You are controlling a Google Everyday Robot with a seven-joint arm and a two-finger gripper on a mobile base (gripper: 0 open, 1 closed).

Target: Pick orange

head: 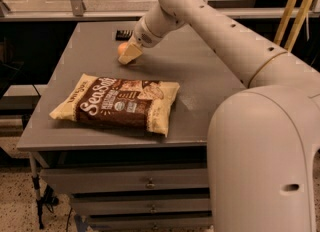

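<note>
The orange (121,48) is a small round fruit on the grey table (200,81), towards the far left. My gripper (128,56) reaches down at it from the right, and its cream fingers (131,53) cover the fruit's right side, so only the left part shows. My big white arm (225,41) runs from the lower right up and over the table to the gripper.
A large brown and cream snack bag (117,103) lies flat near the table's front left. A small dark rectangular bar (123,34) lies at the far edge behind the orange. Drawers (145,181) sit under the table. A glass railing runs behind.
</note>
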